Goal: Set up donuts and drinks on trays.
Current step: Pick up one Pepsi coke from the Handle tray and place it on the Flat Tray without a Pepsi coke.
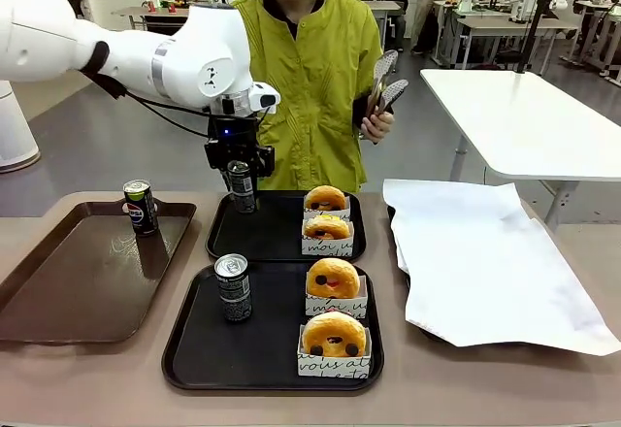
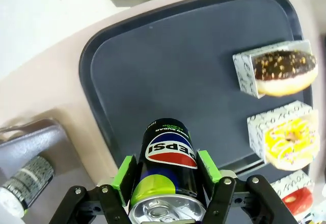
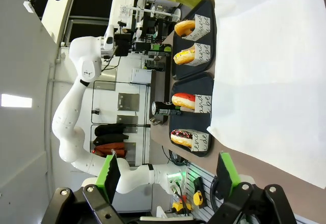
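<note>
My left gripper (image 1: 239, 169) (image 2: 167, 169) is shut on a dark drink can (image 1: 241, 187) (image 2: 169, 155), held upright over the left end of the far black tray (image 1: 281, 243) (image 2: 153, 71). I cannot tell whether the can touches the tray. Two donuts (image 1: 325, 199) (image 1: 327, 227) stand along the far tray's right side. The near black tray (image 1: 204, 359) holds another can (image 1: 233, 288) and two donuts (image 1: 333, 279) (image 1: 333, 335). A third can (image 1: 142, 207) stands on the brown tray (image 1: 68, 291). My right gripper (image 3: 168, 175) is open, high above the table.
A person in a yellow-green top stands across the table holding tongs (image 1: 384, 85). White paper (image 1: 485, 262) covers a tray at the right. A white table (image 1: 529, 121) stands behind on the right.
</note>
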You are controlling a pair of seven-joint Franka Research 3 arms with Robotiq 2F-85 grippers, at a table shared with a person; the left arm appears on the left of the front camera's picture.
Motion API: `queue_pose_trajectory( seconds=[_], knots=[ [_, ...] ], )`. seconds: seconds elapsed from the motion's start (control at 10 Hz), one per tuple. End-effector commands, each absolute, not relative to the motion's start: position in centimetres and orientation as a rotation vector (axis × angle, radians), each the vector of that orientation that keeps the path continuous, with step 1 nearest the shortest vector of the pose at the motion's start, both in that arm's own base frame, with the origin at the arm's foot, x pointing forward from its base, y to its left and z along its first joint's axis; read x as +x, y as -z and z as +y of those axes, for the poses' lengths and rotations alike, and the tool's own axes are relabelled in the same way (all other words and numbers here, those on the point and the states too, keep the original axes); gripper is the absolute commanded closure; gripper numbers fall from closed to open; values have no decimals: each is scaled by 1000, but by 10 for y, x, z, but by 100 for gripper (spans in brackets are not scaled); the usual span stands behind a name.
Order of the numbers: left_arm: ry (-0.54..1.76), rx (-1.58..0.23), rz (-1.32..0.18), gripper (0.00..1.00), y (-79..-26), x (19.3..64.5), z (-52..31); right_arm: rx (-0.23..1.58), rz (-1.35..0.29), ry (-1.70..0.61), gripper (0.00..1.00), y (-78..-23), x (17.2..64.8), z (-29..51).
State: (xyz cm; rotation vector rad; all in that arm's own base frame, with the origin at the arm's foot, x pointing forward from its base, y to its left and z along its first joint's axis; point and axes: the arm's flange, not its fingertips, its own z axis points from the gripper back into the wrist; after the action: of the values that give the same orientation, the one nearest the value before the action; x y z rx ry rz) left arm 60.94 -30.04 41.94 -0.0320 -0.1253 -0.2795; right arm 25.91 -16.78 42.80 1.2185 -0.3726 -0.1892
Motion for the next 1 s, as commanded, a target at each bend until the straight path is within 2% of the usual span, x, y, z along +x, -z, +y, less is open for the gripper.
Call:
queue_pose_trajectory(
  seconds=[0.0,0.3,0.6,0.7,0.9],
  knots=[
    [228,-46,-122,39,-405,624,-318,1232,-387,177,0,-428,260,-168],
    [242,-37,-79,39,-388,643,-334,1232,-387,177,0,-428,260,-168],
    [251,-23,-78,39,-380,640,-336,1232,-387,177,0,-428,260,-168],
    [265,-29,-73,0,-381,642,-336,1232,-387,177,0,-428,260,-168],
    [279,-25,-75,0,-387,635,-336,1232,-387,177,0,-428,260,-168]
  ],
)
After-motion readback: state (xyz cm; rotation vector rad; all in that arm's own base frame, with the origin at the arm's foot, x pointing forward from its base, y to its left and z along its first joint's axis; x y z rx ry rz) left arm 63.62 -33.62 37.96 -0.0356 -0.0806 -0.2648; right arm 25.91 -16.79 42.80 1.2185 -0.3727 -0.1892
